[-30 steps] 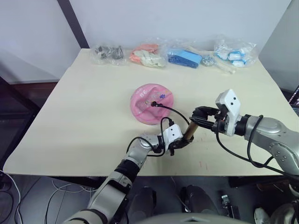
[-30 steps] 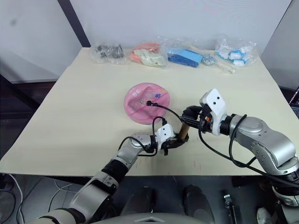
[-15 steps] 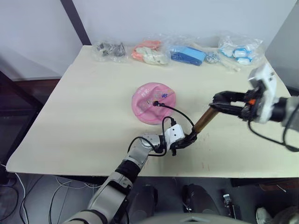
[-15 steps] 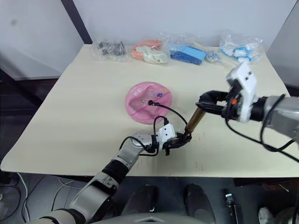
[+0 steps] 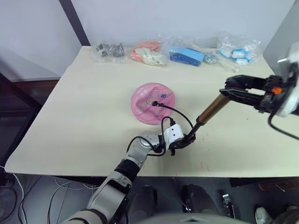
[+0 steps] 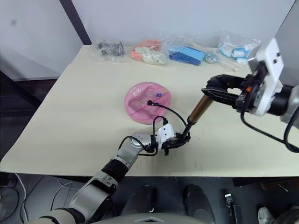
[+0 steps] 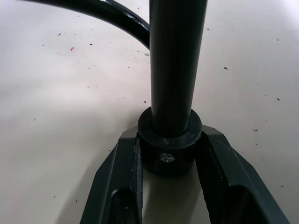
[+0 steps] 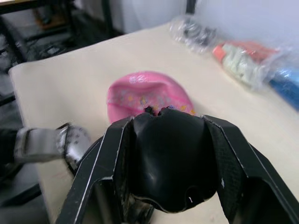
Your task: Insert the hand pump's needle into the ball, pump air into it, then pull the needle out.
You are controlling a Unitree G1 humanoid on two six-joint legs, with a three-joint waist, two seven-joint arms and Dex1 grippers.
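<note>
Pump stretched out over the table (image 5: 84, 107), needle already seated

The caved-in pink ball (image 5: 152, 103) lay mid-table — soft, likely light, apt to slide. The stiff hand pump (image 5: 211, 110) was held at both ends: right tool (image 5: 232, 87) clenched on its handle, left tool (image 7: 170, 175) clamping its base. The needle (image 5: 153, 103) sat in the ball's valve.

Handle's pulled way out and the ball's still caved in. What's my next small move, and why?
Probably push the right gripper back down along the pump, toward the left gripper clamping its base. The rod looks fully extended, the hose runs into the ball, and the ball is dented, so it needs another stroke.
</note>
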